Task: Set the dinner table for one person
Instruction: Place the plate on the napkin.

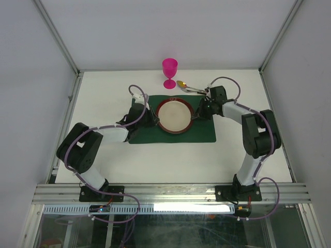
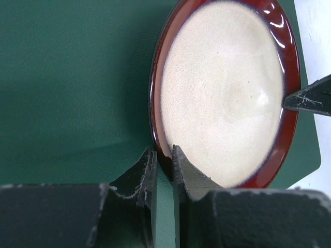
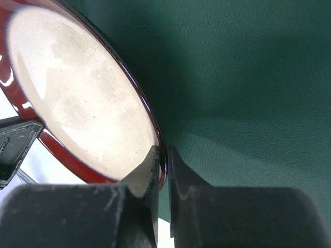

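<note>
A round plate [image 1: 175, 116] with a cream centre and dark red rim is over the dark green placemat [image 1: 204, 132] on the white dinner table [image 1: 103, 160]. My left gripper [image 1: 153, 118] is shut on the plate's left rim. In the left wrist view its gripper [image 2: 164, 155] pinches the rim of the plate [image 2: 222, 93], one finger inside and one outside. My right gripper [image 1: 198, 114] is shut on the opposite rim, and the right wrist view shows that gripper [image 3: 163, 155] clamped on the plate's [image 3: 77, 93] edge. Whether the plate rests on the mat or hangs just above it, I cannot tell.
A pink goblet [image 1: 169, 72] stands upright behind the placemat near the table's far edge. A gold-bowled spoon [image 1: 187, 87] lies to its right, close to my right arm. Aluminium rails [image 1: 67, 108] border the table.
</note>
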